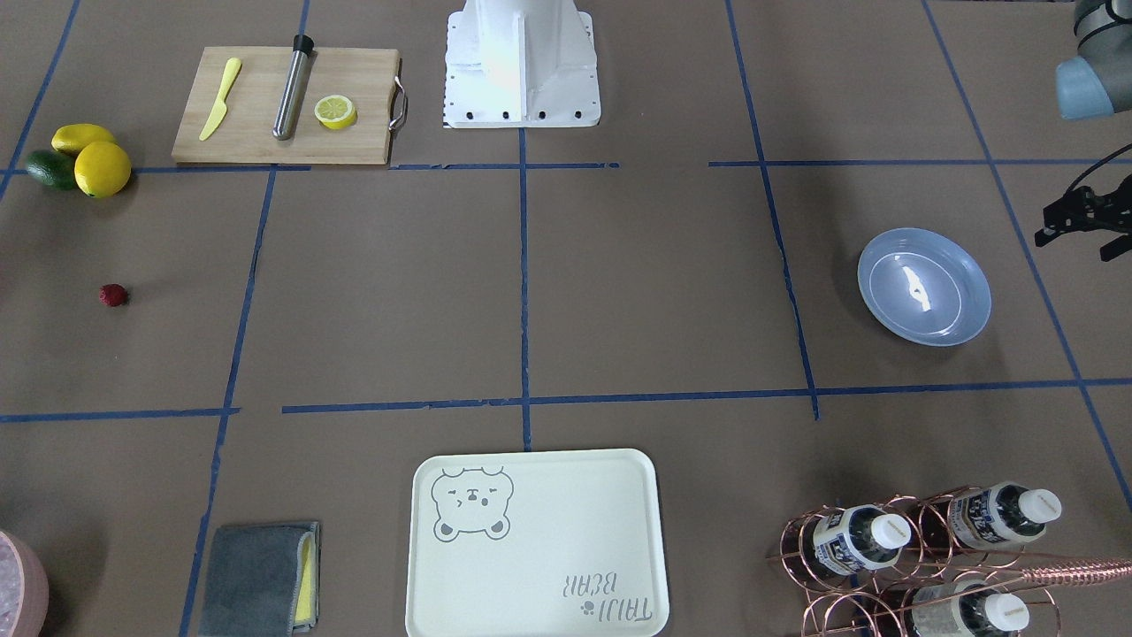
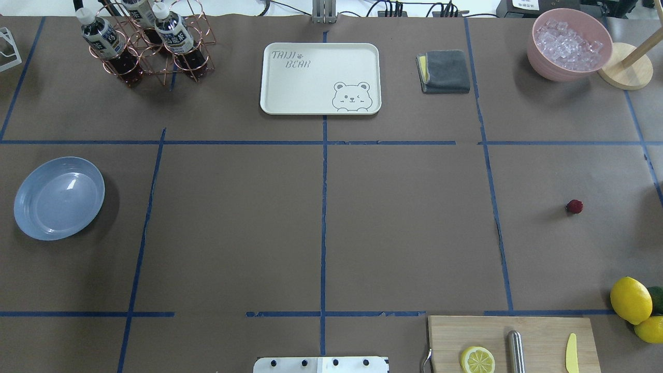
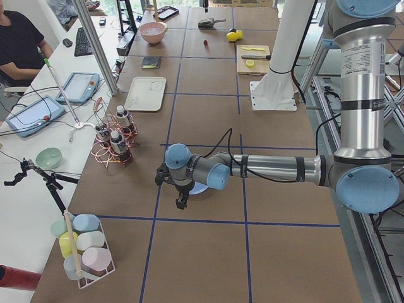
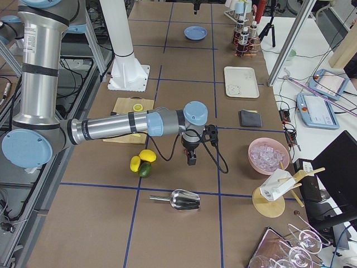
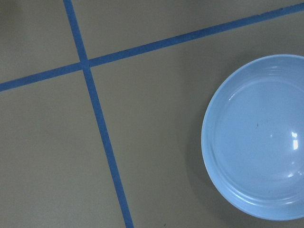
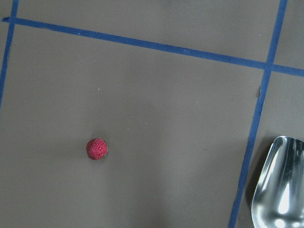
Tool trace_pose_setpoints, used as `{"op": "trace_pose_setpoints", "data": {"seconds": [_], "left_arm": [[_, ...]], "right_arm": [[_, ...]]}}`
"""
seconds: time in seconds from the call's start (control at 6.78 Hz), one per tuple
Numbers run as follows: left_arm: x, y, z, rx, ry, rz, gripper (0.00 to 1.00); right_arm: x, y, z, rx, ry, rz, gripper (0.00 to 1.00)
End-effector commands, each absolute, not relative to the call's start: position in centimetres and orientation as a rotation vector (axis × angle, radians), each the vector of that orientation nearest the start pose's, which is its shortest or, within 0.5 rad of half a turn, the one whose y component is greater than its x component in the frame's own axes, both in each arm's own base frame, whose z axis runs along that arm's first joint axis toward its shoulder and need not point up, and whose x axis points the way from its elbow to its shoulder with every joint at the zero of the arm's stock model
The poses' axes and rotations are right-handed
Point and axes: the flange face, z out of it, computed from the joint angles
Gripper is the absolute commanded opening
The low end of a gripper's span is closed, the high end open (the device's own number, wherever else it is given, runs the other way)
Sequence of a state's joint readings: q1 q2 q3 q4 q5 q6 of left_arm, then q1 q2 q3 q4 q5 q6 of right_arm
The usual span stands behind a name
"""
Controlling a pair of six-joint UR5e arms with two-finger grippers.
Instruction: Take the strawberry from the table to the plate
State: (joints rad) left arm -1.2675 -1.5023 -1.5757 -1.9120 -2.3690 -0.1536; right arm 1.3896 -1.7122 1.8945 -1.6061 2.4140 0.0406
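Observation:
The strawberry (image 1: pixel 113 295) (image 2: pixel 574 206), a tiny dark-red berry, lies alone on the brown table (image 2: pixel 404 228) with its blue tape grid. The right wrist view looks straight down on the strawberry (image 6: pixel 97 148). My right gripper (image 4: pixel 191 158) hangs over that spot, wide open. The light-blue plate (image 1: pixel 924 286) (image 2: pixel 59 198) (image 5: pixel 256 137) sits empty at the table's other end. My left gripper (image 3: pixel 182 202) hovers beside the plate and is cut off at the frame's edge (image 1: pixel 1081 221); it is wide open.
A cutting board (image 1: pixel 283 106) holds a half lemon, a yellow knife and a metal tube. Lemons and an avocado (image 1: pixel 80 159) lie near the strawberry. A metal scoop (image 6: pixel 280 190), bear tray (image 1: pixel 531 544), bottle rack (image 1: pixel 920 548), grey cloth (image 1: pixel 261 579) and ice bowl (image 2: pixel 570 44) stand around.

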Motion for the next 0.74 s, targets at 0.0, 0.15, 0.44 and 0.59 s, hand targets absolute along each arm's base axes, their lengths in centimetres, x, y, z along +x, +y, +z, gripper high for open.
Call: {"op": "trace_pose_setpoints", "data": {"seconds": [0.0, 0.15, 0.44, 0.59], "left_arm": [[12.8, -49.0, 66.3, 0.042, 0.846, 0.255, 0.98], [14.4, -48.8, 66.3, 0.037, 0.849, 0.280, 0.99], [16.4, -48.2, 67.6, 0.061, 0.862, 0.335, 0.99], [17.0, -48.0, 67.7, 0.055, 0.864, 0.345, 0.99]], "right_arm": [[-2.3, -43.7, 55.9, 0.044, -0.886, -0.200, 1.00], [-2.4, -43.9, 55.7, 0.080, -0.886, -0.217, 1.00], [-2.3, -43.6, 55.9, 0.097, -0.891, -0.225, 1.00], [-2.3, -43.6, 55.9, 0.102, -0.891, -0.235, 1.00]]}}
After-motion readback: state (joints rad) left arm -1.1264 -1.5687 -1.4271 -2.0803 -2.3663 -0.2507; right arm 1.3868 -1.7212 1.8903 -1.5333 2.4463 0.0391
